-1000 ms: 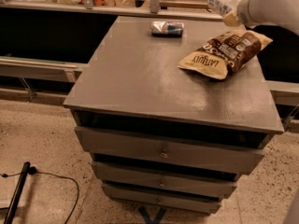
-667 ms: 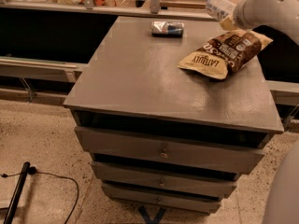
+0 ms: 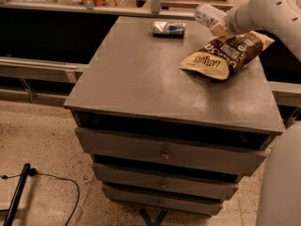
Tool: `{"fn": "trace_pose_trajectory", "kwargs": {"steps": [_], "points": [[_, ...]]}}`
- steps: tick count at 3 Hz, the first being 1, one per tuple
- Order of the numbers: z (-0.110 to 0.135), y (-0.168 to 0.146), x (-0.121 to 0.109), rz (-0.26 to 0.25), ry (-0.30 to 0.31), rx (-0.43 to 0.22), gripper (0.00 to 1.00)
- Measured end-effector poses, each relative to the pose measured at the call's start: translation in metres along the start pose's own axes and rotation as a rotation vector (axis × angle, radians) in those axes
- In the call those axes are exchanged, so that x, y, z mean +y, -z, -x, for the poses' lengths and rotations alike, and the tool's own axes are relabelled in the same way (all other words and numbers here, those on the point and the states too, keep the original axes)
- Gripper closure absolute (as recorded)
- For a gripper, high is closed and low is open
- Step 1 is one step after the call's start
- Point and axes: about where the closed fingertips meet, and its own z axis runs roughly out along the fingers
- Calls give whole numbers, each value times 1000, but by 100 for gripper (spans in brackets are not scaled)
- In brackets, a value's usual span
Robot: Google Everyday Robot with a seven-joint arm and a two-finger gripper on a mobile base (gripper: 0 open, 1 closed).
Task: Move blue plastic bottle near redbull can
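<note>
Bottle (image 3: 208,14): up in the air by the far right corner, tilted, just above the bag (image 3: 225,54).
Gripper (image 3: 224,23): at the far right corner, closed around the bottle.
Can (image 3: 168,28): lying by the far edge, near its middle.
Done: the bottle looks picked up.
Left: carry it left and set it by the can.
</note>
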Motion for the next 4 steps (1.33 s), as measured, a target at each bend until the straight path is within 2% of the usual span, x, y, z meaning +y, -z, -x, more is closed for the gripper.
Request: {"fn": "trace_pose_trajectory", "kwargs": {"steps": [1,2,3,4], "points": [[3,-10,17,74,26,-24,100],[3,-16,23,100,52,-9,84],[0,-19,25,105,64,16,53],[-1,-19,25,105,67,26,29]]}}
